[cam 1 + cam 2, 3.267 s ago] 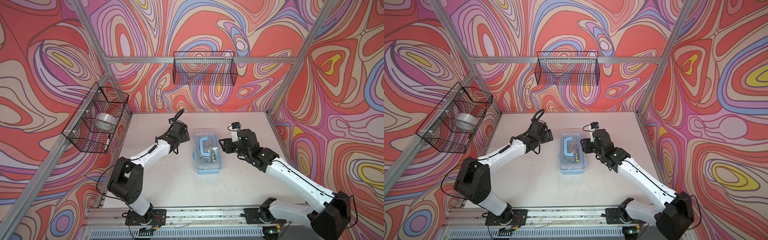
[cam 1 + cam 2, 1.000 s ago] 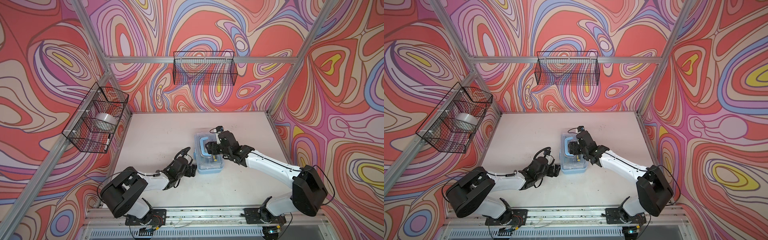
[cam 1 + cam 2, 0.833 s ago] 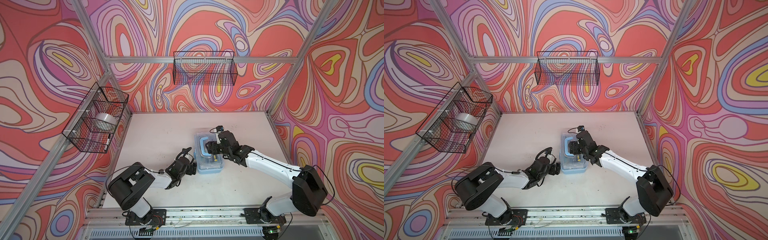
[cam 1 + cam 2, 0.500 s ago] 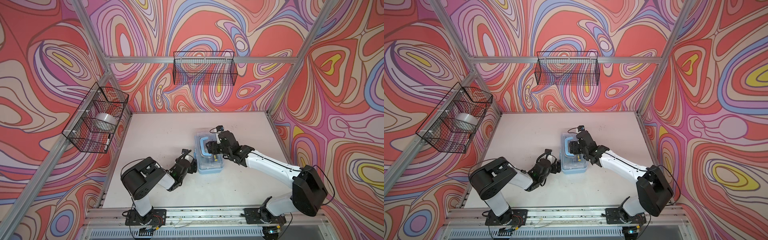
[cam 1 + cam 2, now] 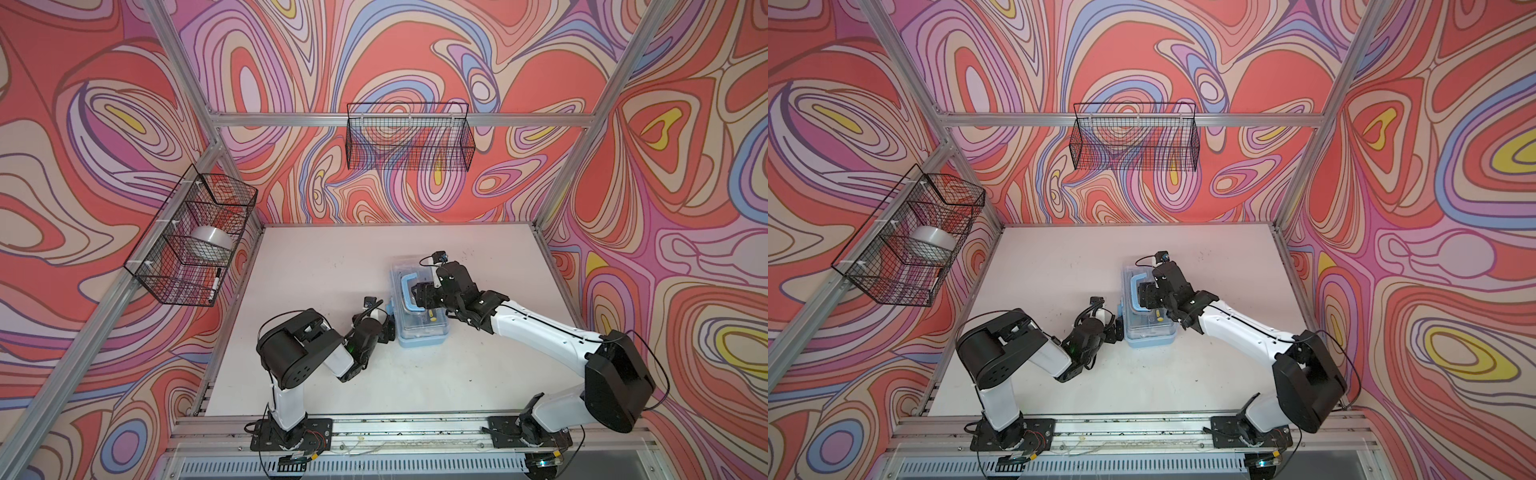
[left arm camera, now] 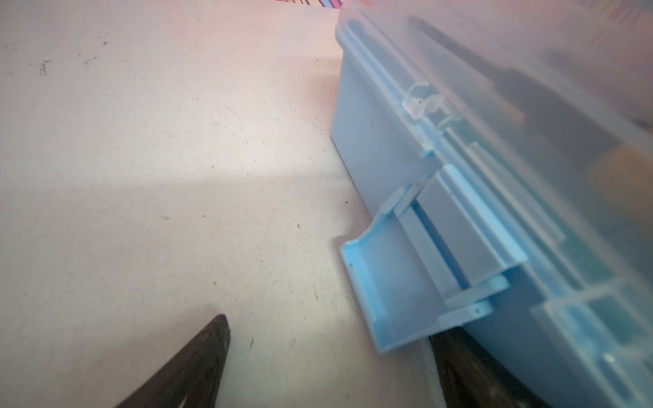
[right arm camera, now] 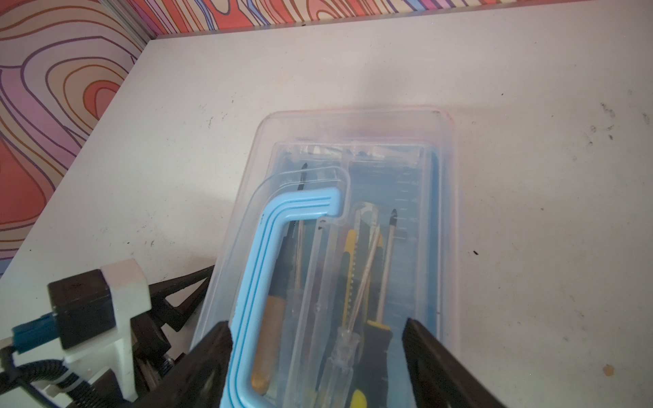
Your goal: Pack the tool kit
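Note:
The tool kit (image 5: pixel 422 332) (image 5: pixel 1150 332) is a light-blue box with a clear lid, standing mid-table with the lid down. Through the lid (image 7: pixel 399 212) I see screwdrivers and a yellow-and-black utility knife (image 7: pixel 349 268). My right gripper (image 5: pixel 419 291) (image 5: pixel 1146 297) (image 7: pixel 316 323) is open over the lid, its fingers straddling the blue handle (image 7: pixel 268 254) and the tools below. My left gripper (image 5: pixel 386 328) (image 5: pixel 1115 328) (image 6: pixel 328 330) is open, low at the box's left side. The side latch (image 6: pixel 381 293) sticks out unfastened, with one finger under it.
A black wire basket (image 5: pixel 409 141) hangs on the back wall. Another basket (image 5: pixel 166 286) on the left wall holds a white roll (image 5: pixel 212 239) and a marker (image 5: pixel 214 284). Aluminium frame posts stand at the table corners, and a rail runs along the front.
The left arm's elbow and shoulder have swung right and folded up while its gripper came down low at the box's left side. The right gripper has moved down over the lid and opened wider.

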Robot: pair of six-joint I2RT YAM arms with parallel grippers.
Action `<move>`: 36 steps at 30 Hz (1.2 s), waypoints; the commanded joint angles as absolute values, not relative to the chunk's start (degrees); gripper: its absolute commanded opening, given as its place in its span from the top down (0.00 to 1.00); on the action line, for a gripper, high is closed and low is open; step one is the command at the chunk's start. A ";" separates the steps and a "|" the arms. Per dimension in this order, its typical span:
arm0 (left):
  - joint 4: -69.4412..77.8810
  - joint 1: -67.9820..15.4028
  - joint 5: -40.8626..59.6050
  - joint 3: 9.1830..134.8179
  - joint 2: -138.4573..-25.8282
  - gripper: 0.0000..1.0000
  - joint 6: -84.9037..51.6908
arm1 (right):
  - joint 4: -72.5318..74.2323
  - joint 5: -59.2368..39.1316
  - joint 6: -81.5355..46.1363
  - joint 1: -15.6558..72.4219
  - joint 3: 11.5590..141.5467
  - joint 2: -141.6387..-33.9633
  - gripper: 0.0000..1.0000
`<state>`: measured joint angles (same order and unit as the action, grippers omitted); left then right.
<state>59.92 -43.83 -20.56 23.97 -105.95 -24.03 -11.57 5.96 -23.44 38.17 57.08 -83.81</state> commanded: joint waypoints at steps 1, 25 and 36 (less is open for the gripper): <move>53.54 -44.03 -23.16 23.19 -106.26 0.10 -25.27 | -12.41 5.81 -23.13 37.99 57.22 -83.92 0.20; 47.24 -39.87 -24.40 24.99 -100.25 0.11 -25.15 | -13.23 5.99 -23.01 38.01 56.51 -84.21 0.20; 45.08 -38.40 -21.82 24.99 -95.19 0.12 -26.07 | -13.34 6.09 -23.02 37.97 56.34 -84.21 0.20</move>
<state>46.37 -38.89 -22.68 25.28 -96.99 -25.26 -12.69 5.98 -23.42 38.17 57.01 -83.81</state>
